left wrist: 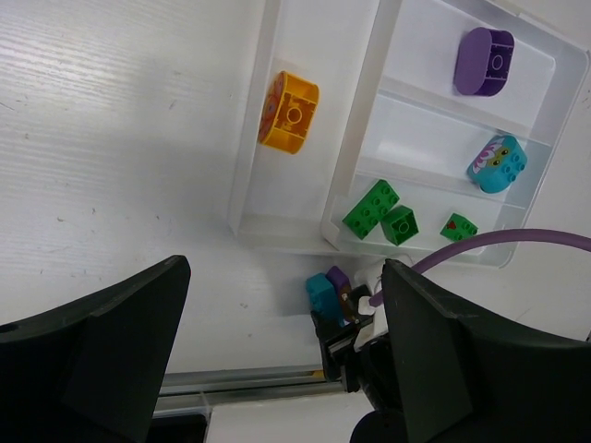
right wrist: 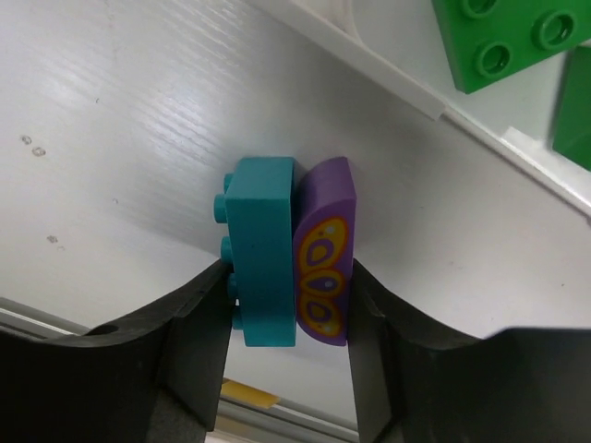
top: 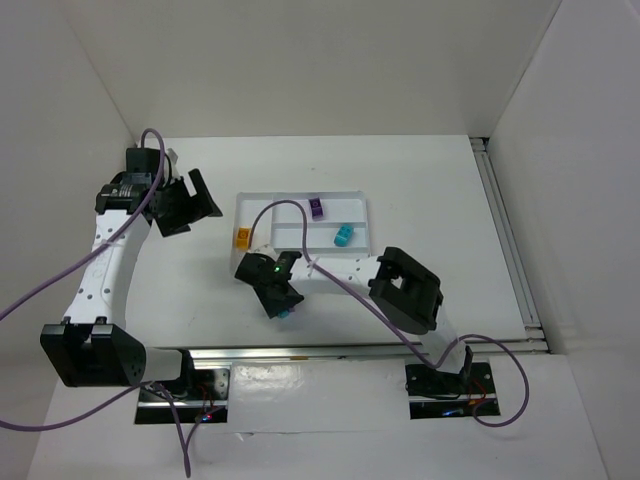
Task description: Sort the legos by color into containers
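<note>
Your right gripper point(right wrist: 288, 286) is pinching the stacked pair point(right wrist: 291, 254). One finger presses the outer face of the cyan brick point(right wrist: 263, 249), the other presses the rounded back of the purple brick point(right wrist: 325, 221). The pair sits on the table, outside the tray point(left wrist: 240, 166), whose near wall runs just beyond the fingertips and off to the right in the wrist view.

Mind how the pair lies in the grip. Its long axis runs along the fingers, and the seam between the two colours lies parallel to them. My reading is that this squeeze presses the bricks together rather than apart. You will likely need a second grip, or a twist against something, before either colour can go home.

Ahead of this hand, the nearest section holds the green legos point(left wrist: 371, 209). A cyan lego point(left wrist: 499, 163) lies in the section past that, and a purple one point(left wrist: 484, 62) in the farthest. An orange lego point(left wrist: 289, 113) sits in the tall section.

Your left gripper point(top: 190, 200) is spread wide and holds nothing. It stands well apart, high up beyond the tray's left end, so the right arm is clearly the nearer.
</note>
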